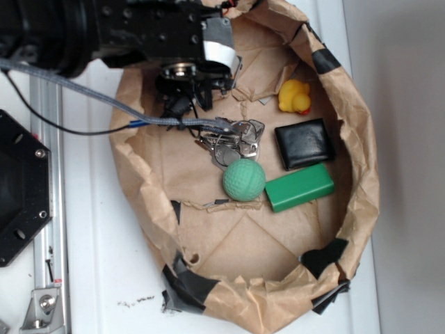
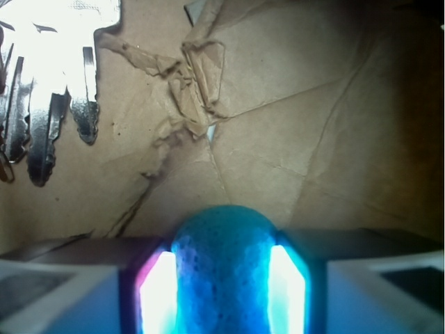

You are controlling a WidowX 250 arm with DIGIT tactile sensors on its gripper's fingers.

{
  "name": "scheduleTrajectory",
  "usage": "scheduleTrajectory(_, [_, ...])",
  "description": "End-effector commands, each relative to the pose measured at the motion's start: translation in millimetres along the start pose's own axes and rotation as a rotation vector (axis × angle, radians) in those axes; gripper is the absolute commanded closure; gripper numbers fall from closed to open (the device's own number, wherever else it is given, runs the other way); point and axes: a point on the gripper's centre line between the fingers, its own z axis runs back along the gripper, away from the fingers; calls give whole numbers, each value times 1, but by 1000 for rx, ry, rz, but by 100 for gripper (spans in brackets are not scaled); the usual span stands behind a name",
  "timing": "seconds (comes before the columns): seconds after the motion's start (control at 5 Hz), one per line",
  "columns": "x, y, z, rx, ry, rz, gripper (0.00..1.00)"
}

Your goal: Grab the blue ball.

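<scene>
The teal-blue dimpled ball [image 2: 224, 268] sits pinched between the gripper [image 2: 222, 285] pads, low in the wrist view, so the pincer looks closed on it. I'd keep the squeeze steady and lift straight up, since a round ball can squirt out. Everything's in the crumpled brown paper basket [image 1: 361, 174]: bunch of metal keys [image 1: 233, 142], green dimpled ball [image 1: 244, 180], green block [image 1: 300, 186], black wallet [image 1: 304, 143], yellow rubber duck [image 1: 295, 96].

No text, label or number seems readable anywhere, though the wrist view is glary.
</scene>
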Motion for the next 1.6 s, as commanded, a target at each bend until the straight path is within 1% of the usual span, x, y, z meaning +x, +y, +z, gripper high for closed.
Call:
scheduleTrajectory(0.0, [-5, 0, -1, -2, 8, 18, 100])
scheduleTrajectory(0.2, [-4, -4, 5, 14, 25, 32, 100])
scheduleTrajectory(0.4, [0, -9, 14, 36, 2, 52, 100])
scheduleTrajectory(0.6, [26, -32, 60, 18, -46, 80, 100])
scheduleTrajectory(0.8, [55, -48, 121, -122, -16, 331, 100])
scheduleTrajectory(1.0, [57, -49, 170, -233, -87, 592, 100])
scheduleTrajectory(1.2, [52, -46, 176, -301, -81, 753, 100])
scheduleTrajectory(1.4, [42, -48, 176, -304, -100, 738, 100])
